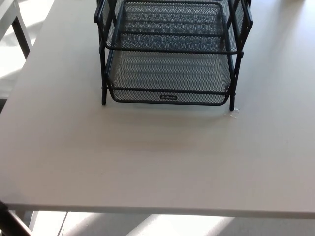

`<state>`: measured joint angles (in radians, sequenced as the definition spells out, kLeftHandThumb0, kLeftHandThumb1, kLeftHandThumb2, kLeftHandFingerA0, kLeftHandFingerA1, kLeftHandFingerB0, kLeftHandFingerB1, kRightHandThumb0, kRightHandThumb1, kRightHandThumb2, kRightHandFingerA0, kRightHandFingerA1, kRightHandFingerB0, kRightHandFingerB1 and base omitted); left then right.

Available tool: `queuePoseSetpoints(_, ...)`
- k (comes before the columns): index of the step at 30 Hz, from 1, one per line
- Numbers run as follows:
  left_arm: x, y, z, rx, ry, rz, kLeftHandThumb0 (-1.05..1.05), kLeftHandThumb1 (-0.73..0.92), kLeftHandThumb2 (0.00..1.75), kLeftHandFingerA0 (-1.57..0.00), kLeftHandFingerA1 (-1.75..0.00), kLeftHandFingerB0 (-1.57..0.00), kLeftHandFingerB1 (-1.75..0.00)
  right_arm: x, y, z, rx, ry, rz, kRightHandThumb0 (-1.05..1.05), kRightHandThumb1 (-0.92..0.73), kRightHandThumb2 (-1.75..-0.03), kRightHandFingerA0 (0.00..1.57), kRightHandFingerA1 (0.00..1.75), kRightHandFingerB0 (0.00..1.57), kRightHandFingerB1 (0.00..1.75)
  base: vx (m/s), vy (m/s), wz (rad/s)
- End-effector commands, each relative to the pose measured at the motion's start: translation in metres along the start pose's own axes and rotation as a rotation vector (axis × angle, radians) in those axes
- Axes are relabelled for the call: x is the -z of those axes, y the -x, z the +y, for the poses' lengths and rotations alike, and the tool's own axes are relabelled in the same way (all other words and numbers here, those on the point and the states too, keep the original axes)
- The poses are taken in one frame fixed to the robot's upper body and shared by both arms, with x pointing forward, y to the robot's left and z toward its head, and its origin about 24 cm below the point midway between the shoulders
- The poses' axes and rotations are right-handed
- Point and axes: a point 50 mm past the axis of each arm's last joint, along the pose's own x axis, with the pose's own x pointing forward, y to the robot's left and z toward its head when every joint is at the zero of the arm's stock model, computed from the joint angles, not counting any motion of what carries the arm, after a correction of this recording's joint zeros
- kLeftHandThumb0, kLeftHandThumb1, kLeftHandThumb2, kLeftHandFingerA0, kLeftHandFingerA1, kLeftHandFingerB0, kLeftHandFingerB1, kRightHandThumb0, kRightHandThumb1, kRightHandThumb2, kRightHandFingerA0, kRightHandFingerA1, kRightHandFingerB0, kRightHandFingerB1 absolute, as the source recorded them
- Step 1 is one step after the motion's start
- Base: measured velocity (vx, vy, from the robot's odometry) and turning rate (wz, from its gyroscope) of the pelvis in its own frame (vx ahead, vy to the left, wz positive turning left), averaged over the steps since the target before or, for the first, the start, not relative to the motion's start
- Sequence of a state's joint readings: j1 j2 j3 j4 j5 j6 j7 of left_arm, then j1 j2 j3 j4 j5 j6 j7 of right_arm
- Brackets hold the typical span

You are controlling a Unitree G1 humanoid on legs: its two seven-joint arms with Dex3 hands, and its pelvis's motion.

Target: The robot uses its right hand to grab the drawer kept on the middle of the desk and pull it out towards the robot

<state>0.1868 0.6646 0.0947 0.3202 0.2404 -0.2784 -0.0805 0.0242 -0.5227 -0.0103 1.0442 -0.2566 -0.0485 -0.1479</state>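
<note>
1. We see neither hand in the head view, so we can't tell finger state or how the drawer [168, 76] sits relative to them.
2. The drawer sits far-centre on the desk [157, 162], in a black wire rack [102, 59]. Its front lip is roughly level with the rack's front legs, maybe slightly proud of them.
3. An upper tray [170, 24] sits above it and is set further back; its top is cut off by the frame.
4. Wide bare desk surface lies between the drawer front and the near desk edge. The desk's left edge runs diagonally, well apart from the rack.
5. The drawer is black mesh with a rounded rim and a small label plate [168, 97] centred on the front.
6. A small pale scrap [233, 114] lies by the rack's right front foot.
</note>
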Motion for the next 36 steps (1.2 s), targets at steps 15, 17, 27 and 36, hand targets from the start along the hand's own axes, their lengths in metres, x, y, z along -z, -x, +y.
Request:
queuePoseSetpoints(15,-0.047,0.009,0.028,0.077,-0.305,-0.351,-0.28,0.57,0.57,-0.77,-0.83,-0.80,-0.56,0.033,0.005,-0.122,0.204,0.115,0.133,-0.52,-0.62,-0.60,0.41,0.59,0.15,0.27,0.00,0.000,0.00)
queuePoseSetpoints(17,-0.047,0.009,0.028,0.081,-0.292,-0.353,-0.28,0.56,0.57,-0.77,-0.84,-0.81,-0.56,0.032,0.005,-0.131,0.186,0.137,0.173,-0.62,-0.51,-0.79,0.36,0.60,0.07,0.36,0.00,0.000,0.00)
queuePoseSetpoints(27,-0.046,0.009,0.029,0.083,-0.300,-0.350,-0.28,0.57,0.57,-0.78,-0.84,-0.81,-0.55,0.016,0.028,-0.196,0.427,-0.053,0.012,-0.57,-0.48,-0.75,0.24,0.58,0.11,0.37,0.00,0.000,0.00)
queuePoseSetpoints(36,-0.045,0.009,0.029,0.078,-0.301,-0.348,-0.28,0.57,0.57,-0.78,-0.84,-0.80,-0.56,-0.047,0.071,-0.238,0.873,-0.041,-0.331,-0.59,-0.54,-0.57,0.37,0.66,0.24,0.30,0.00,0.000,0.00)
